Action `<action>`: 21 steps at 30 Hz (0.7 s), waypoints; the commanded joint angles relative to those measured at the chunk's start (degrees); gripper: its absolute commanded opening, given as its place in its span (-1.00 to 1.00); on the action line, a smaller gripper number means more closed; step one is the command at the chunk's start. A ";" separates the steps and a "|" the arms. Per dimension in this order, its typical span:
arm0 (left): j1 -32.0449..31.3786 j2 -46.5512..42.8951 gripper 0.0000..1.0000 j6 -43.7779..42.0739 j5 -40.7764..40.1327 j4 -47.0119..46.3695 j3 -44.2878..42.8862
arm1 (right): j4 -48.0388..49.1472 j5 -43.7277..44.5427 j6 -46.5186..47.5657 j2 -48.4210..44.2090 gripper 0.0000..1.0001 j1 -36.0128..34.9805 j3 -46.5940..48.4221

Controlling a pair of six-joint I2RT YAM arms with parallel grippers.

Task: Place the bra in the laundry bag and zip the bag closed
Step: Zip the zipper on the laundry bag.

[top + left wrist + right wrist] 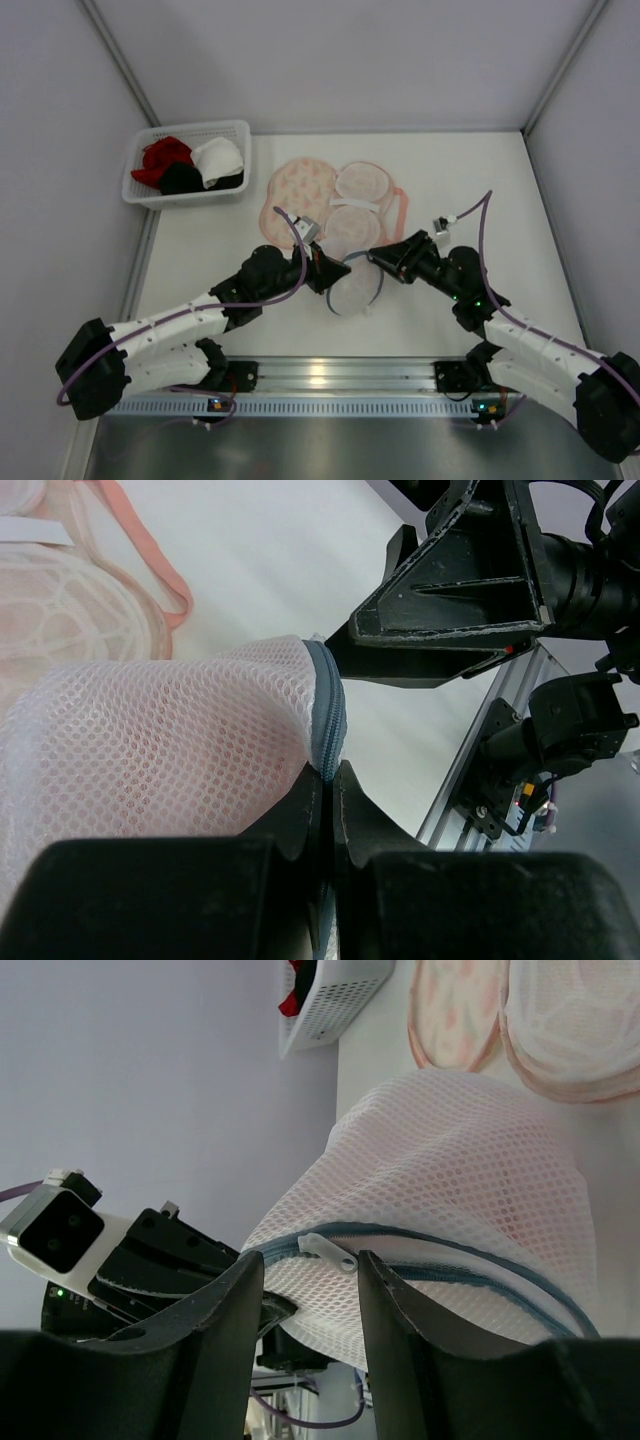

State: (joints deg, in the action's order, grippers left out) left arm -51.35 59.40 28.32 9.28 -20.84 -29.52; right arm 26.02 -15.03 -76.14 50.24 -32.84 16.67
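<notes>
Saw from above a room of pale grey walls (350,60) round a white table (460,180), with a ribbed aluminium rail (330,375) along its near edge. Saw the white left arm (170,330) and the white right arm (540,345) stretched inward, meeting near the middle of the table.

In that view, noted a white slotted plastic basket (137,178) at the far left corner. Counted in it a red garment (165,155), a black garment (182,178) and a white garment (218,158). Beyond the arms, noted a round peach piece with a pale floral pattern (300,190). Just beside it, saw two pale round mesh pieces with peach rims (365,180) and a thin peach strap loop (402,205) at their right.

Found the round white mesh laundry bag (355,285) just in front of these, between the two claws. Made out a faint pink tone through the mesh in the left wrist view. Could not tell whether this was the bra, and could not pick out the bra for sure anywhere else.

In the left wrist view, saw the left gripper (330,780) pinched tight on the blue-grey zip rim (328,720) of that bag. Only in the right wrist view, saw the right gripper (310,1270) with its jaws narrowly apart and clasping nothing. Saw there the small white zip pull (325,1248) lying in the gap between its two fingers.
</notes>
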 commanded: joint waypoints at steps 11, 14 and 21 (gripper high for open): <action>-0.33 -1.91 -1.00 -0.98 -0.40 -5.18 -1.33 | 0.79 1.58 -0.06 -2.69 -0.30 -0.03 1.62; -0.33 -2.00 -1.00 -0.89 -0.49 -5.18 -1.24 | 0.87 1.32 0.11 -2.25 -0.42 -0.03 1.70; -0.24 -2.36 -1.00 -0.89 -0.93 -5.26 -1.33 | -0.88 -0.26 2.48 -0.41 -0.52 -0.21 3.10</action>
State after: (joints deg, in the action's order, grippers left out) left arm -51.42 58.74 28.25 9.10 -20.99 -29.52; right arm 25.36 -14.70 -75.64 49.32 -32.84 16.73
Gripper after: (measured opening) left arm 0.047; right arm 0.234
